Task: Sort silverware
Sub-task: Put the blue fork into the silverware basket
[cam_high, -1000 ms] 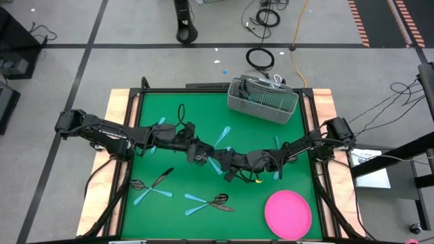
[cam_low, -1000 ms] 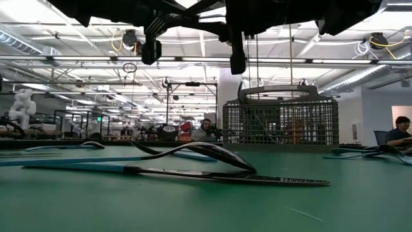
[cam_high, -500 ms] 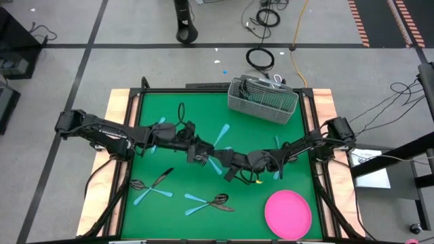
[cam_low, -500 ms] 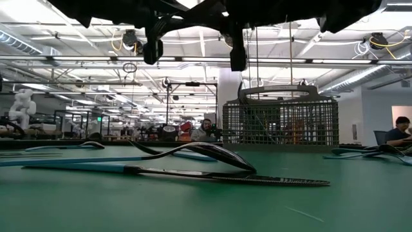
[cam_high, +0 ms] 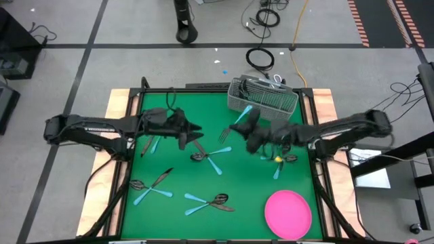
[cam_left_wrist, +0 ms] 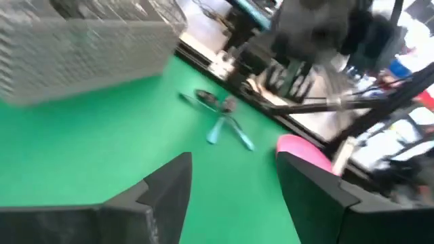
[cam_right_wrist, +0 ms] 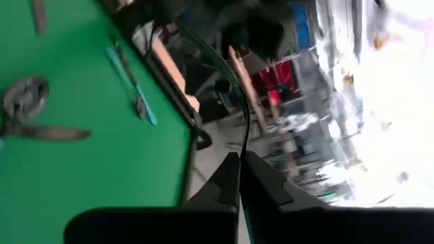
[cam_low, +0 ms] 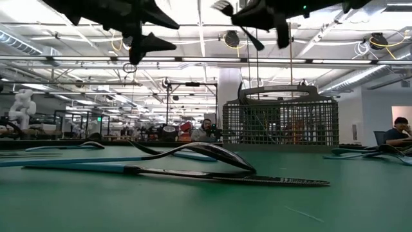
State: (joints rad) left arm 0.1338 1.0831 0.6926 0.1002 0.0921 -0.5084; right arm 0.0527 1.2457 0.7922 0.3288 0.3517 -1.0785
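Green mat [cam_high: 169, 210]; silverware [cam_high: 210, 157] scattered across it.
Right gripper [cam_high: 239, 129] pinches a fork [cam_high: 226, 134] beside the mesh caddy [cam_high: 263, 99]; left gripper [cam_high: 193, 133] fingers spread; workshop behind.

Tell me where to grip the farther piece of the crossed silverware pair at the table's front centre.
Take its light blue handle near the free end, straight down, jaws across its narrow width. It lies flat; the dark heads overlap, but the handles splay apart there. The open left gripper seems free; the right gripper holds a fork.
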